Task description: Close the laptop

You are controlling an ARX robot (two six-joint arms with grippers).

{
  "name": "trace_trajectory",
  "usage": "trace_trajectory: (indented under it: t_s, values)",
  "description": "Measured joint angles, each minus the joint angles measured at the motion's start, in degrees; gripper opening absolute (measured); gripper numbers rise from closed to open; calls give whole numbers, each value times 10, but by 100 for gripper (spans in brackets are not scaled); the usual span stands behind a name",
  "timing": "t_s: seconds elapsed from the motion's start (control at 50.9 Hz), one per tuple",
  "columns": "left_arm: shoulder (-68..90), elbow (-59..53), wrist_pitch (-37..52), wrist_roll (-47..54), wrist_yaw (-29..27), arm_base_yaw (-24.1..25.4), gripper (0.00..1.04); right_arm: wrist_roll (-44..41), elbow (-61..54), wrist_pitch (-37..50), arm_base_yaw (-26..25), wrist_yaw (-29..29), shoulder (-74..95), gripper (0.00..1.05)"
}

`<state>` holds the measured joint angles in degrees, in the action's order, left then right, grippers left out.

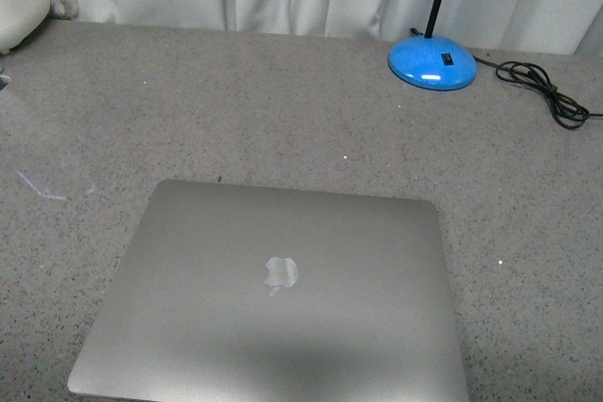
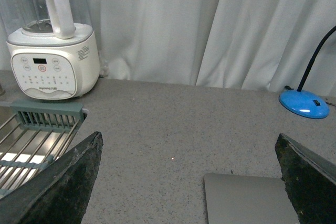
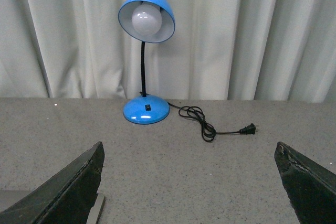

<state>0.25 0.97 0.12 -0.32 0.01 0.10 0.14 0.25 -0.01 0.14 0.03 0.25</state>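
The silver-grey laptop lies flat on the speckled grey table with its lid shut, the apple logo facing up. Its keyboard, trackpad and screen are hidden under the lid. A corner of it shows in the left wrist view, and a thin edge shows in the right wrist view. My left gripper is open and empty above the table beside that corner. My right gripper is open and empty over bare table. Neither arm shows in the front view.
A blue desk lamp stands at the back right, its base on the table, with a black cord and plug lying beside it. A white blender and a metal rack stand at the left. White curtains hang behind.
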Motion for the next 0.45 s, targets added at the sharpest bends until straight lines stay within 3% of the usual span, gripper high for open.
trace_trajectory:
  t_s: [0.452]
  values:
    - [0,0,0,0,0,0,98,0,0,0,0,0,0,95]
